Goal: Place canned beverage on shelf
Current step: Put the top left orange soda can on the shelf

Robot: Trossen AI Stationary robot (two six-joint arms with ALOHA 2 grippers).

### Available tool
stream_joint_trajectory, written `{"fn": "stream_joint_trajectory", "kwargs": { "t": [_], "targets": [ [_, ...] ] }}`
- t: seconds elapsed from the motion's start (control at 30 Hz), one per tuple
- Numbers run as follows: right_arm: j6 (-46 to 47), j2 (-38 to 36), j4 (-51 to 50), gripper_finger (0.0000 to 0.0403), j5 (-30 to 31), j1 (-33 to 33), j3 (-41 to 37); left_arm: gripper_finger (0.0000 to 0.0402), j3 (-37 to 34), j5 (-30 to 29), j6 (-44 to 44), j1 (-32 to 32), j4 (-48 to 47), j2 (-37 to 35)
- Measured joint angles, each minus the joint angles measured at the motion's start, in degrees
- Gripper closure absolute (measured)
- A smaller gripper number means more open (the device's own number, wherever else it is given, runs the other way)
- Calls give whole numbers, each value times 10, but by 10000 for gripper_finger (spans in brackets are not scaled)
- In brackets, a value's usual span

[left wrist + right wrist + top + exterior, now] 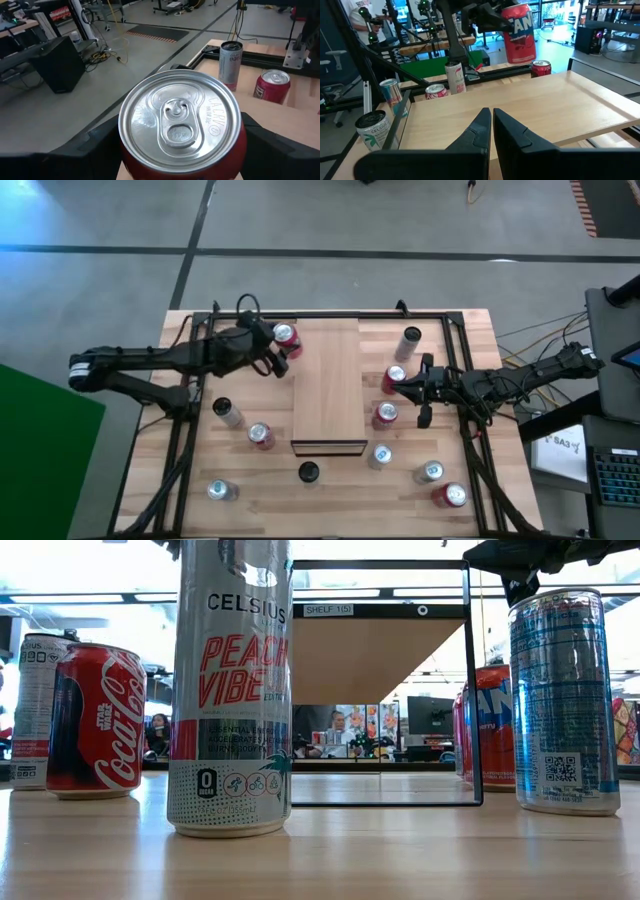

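The left arm reaches in level from the left side of the bench point(470, 340), its gripper point(278, 350) at the far left corner of the shelf point(327, 385). Its jaws pinch a red can point(287, 338) by the sides, upright and lifted above the shelf's surface. The right arm stretches in from the right, its gripper point(398, 387) just off the shelf's right edge beside another red can point(394, 377), jaws pressed together and holding nothing.
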Motion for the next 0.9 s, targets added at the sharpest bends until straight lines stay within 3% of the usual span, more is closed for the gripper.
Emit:
{"fn": "stream_joint_trajectory", "kwargs": {
  "t": [0.47,0.9],
  "targets": [
    [-1,0,0,392,0,0,0,109,71,2,38,0,35,103],
    [-1,0,0,392,0,0,0,109,78,12,39,2,60,142]
  ]
}}
